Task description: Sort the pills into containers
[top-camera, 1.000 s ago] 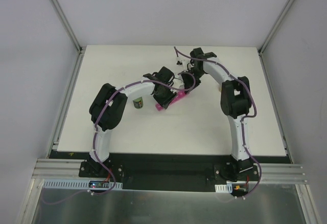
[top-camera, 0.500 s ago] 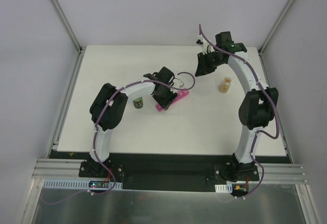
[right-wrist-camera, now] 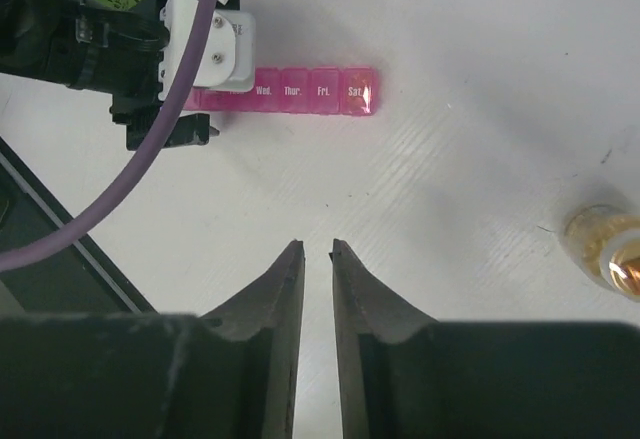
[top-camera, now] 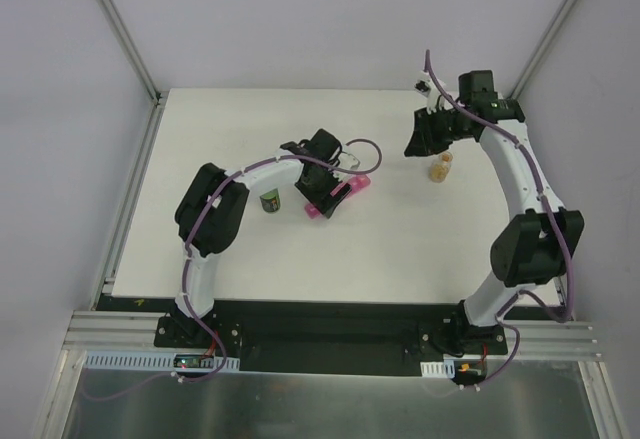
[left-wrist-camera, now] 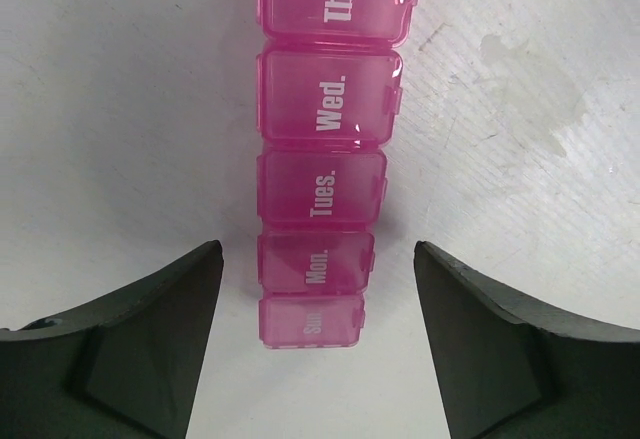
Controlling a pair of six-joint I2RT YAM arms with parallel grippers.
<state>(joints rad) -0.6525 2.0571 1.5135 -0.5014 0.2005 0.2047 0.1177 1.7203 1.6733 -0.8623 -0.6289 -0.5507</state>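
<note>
Left jaws straddle pill organizer (left-wrist-camera: pixel 318 199), untouched

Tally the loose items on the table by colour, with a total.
Pink: 1, the pill organizer
Green: 1, the bottle
Clear with amber contents: 1, the small bottle
Total: 3

Day abbreviations on pink containers (left-wrist-camera: pixel 325 149)

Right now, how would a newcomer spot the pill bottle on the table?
Look toward the white table's far right side, just below the right jaws. The bottle stands alone there, small, clear and amber-filled, unlike the green bottle and pink organizer at the centre.
</note>
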